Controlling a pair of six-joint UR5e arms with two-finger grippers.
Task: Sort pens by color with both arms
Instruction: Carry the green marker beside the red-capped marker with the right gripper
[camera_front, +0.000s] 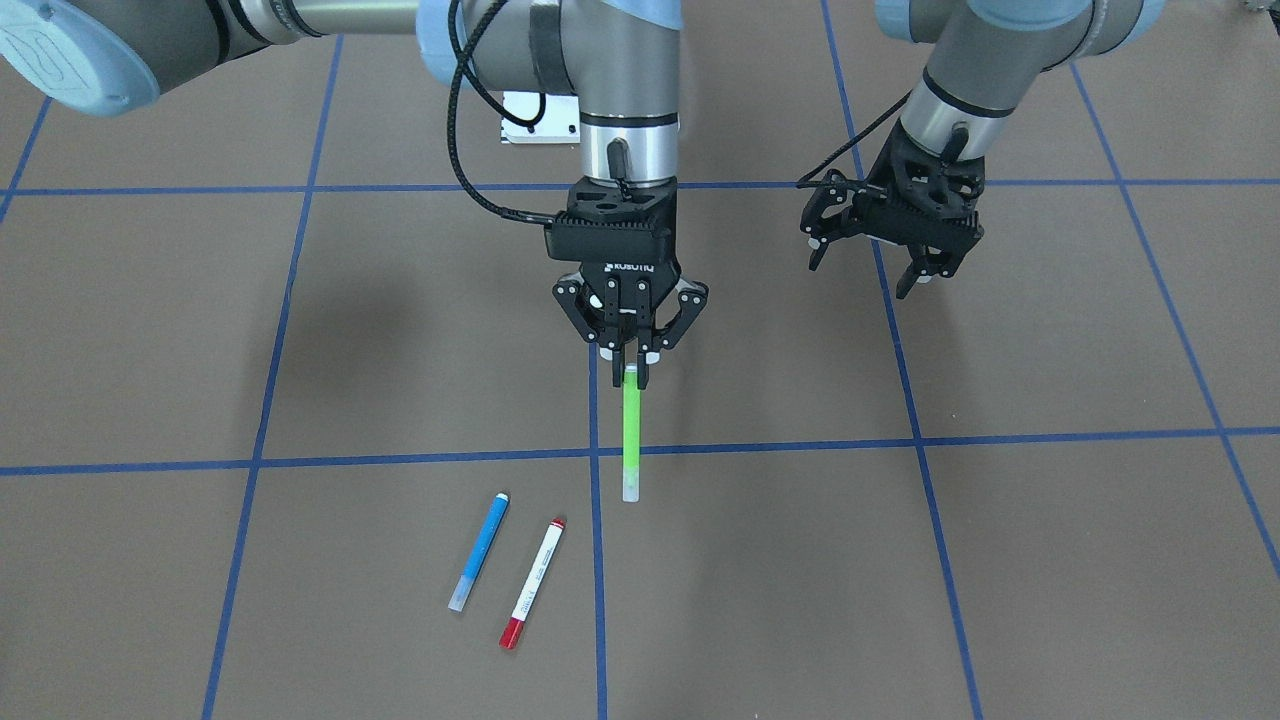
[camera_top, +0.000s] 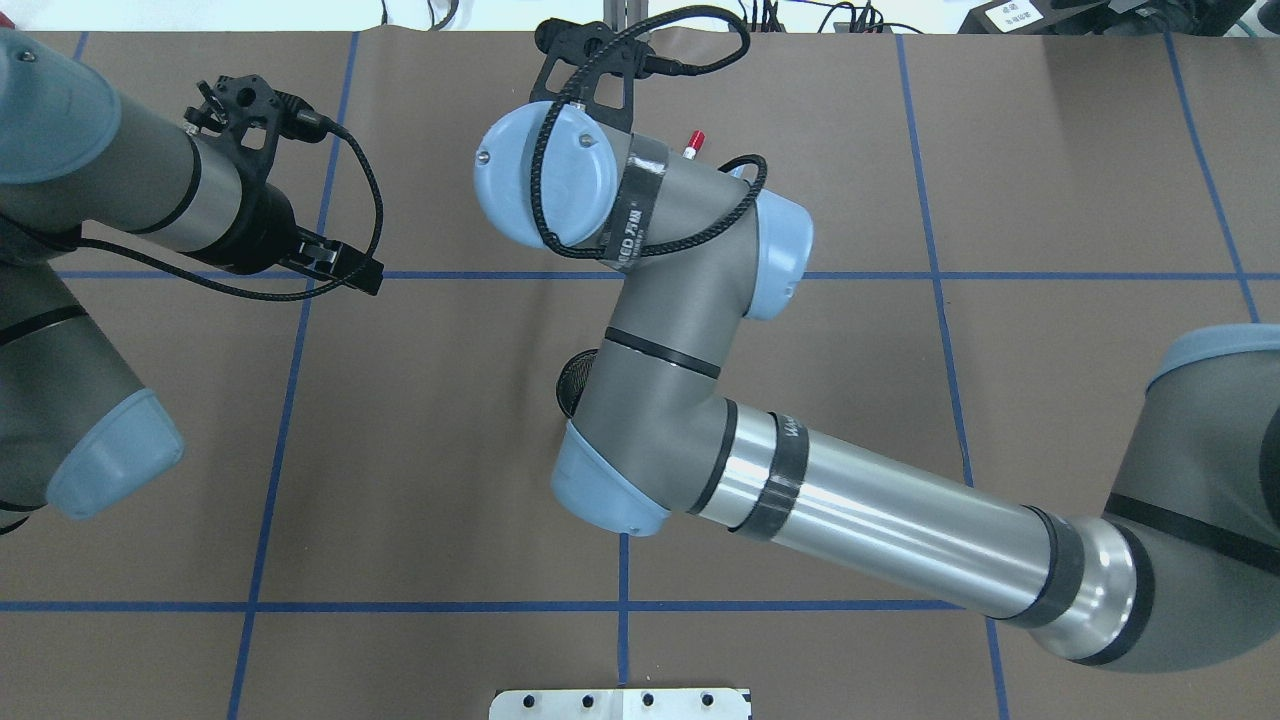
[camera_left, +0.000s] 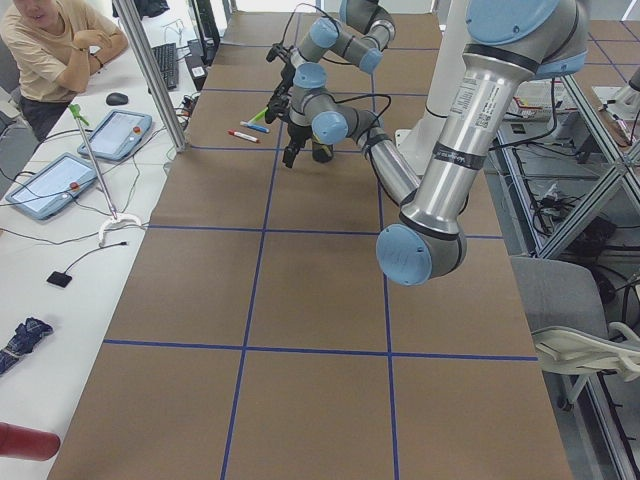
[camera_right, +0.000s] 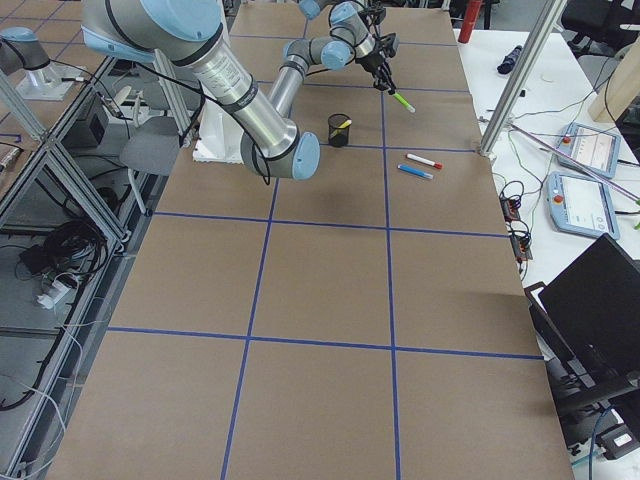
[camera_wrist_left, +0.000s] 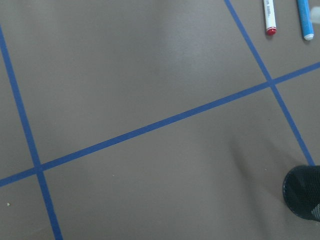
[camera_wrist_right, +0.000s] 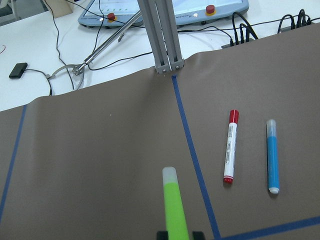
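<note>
1. Exterior front-facing view: the right gripper (camera_front: 630, 365) is clamped on one end of the green pen (camera_front: 631, 440), and the long free part slants out over the table (camera_front: 1000, 560).
2. Such an end grip may let the pen pivot or slip in transit.
3. The left gripper (camera_front: 862, 275) hangs open and empty nearby, so crossing paths may cause a clash.
4. The blue pen (camera_front: 479, 552) and red pen (camera_front: 532, 583) lie close together, and a pick may nudge the neighbour.
5. The yellow pen (camera_right: 344, 123) leans in the black cup (camera_right: 338, 135).
</note>
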